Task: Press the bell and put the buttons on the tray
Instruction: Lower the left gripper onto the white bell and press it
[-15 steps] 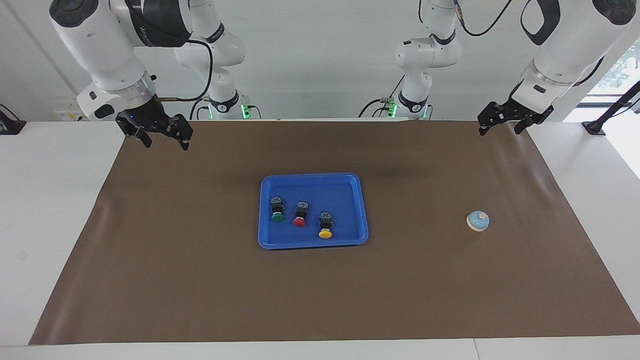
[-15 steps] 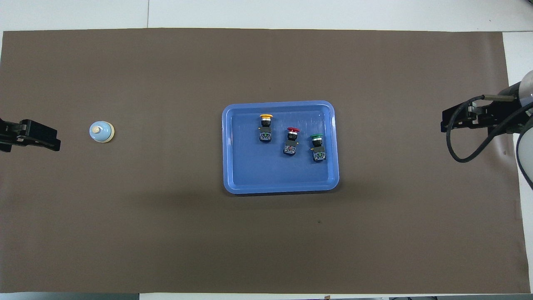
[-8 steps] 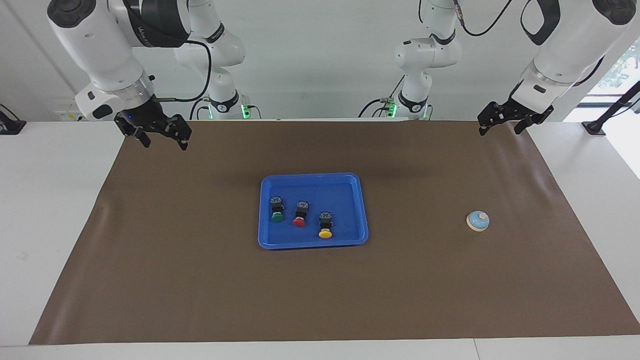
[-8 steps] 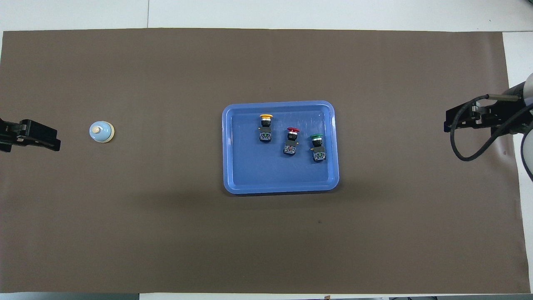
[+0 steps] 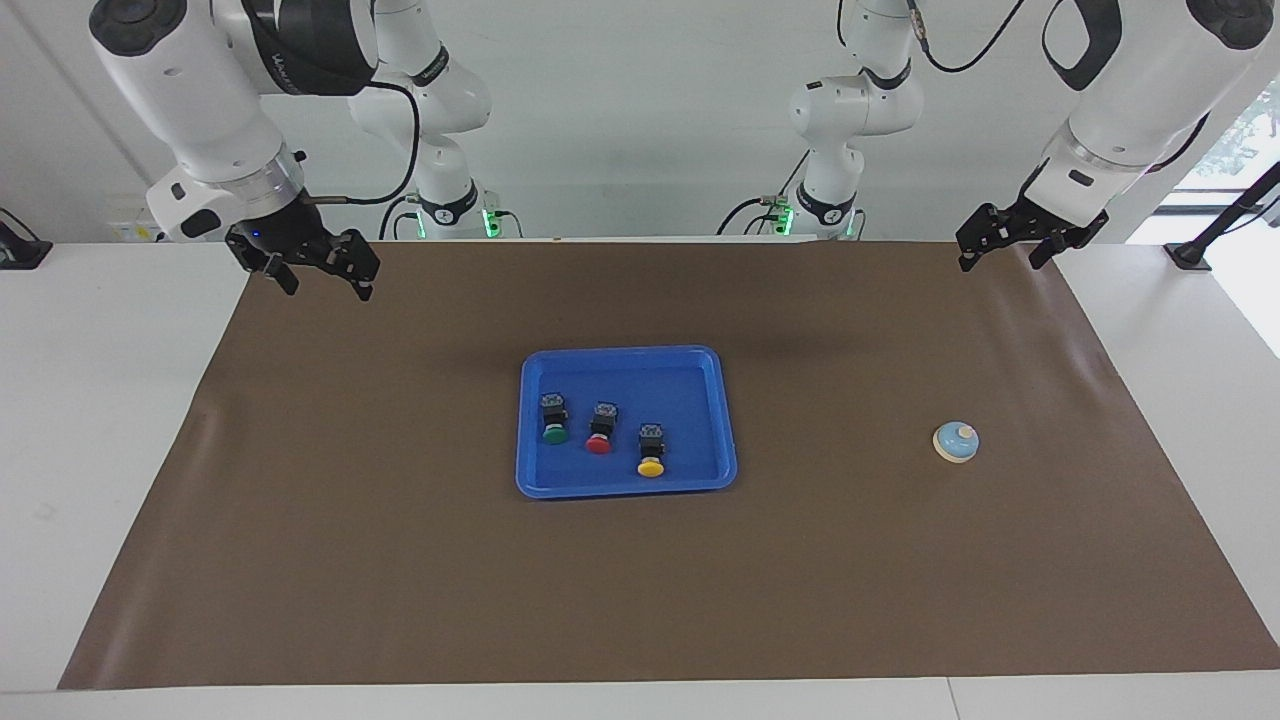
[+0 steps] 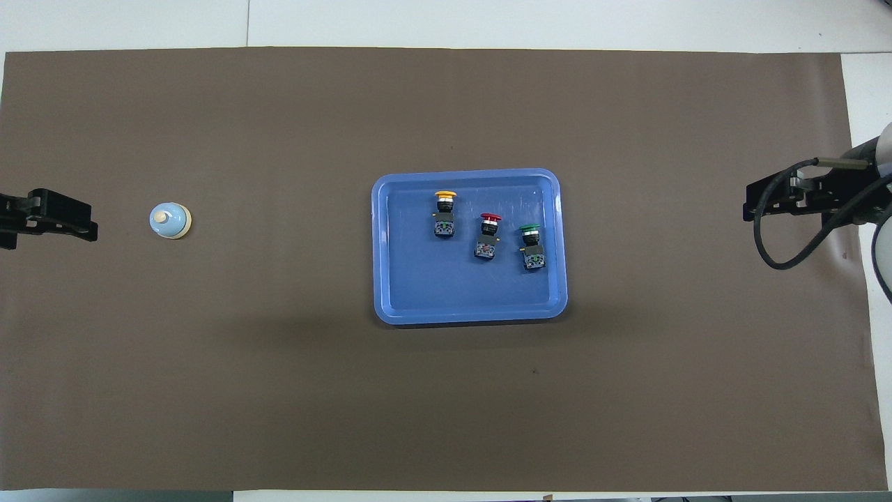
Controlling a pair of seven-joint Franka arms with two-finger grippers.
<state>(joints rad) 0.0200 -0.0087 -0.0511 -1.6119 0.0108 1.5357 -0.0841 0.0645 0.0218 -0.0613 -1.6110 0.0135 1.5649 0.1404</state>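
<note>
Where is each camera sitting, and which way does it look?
Facing view: high across the table, facing the robots; shows part of both arms, the left gripper and the right gripper.
Overhead view: high above the robots' end, looking steeply down; only the grippers poke in at the edges.
Both show: the tray with three buttons, the bell, the brown mat.

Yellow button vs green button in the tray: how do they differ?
Cap colour: the yellow button has a yellow cap, the green button a green one. Place: the yellow button lies farther from the robots and toward the left arm's end of the tray; the green button lies nearer the robots, toward the right arm's end. The red button lies between them. Shared: both have black blocky bodies and lie on their sides, caps pointing away from the robots.
</note>
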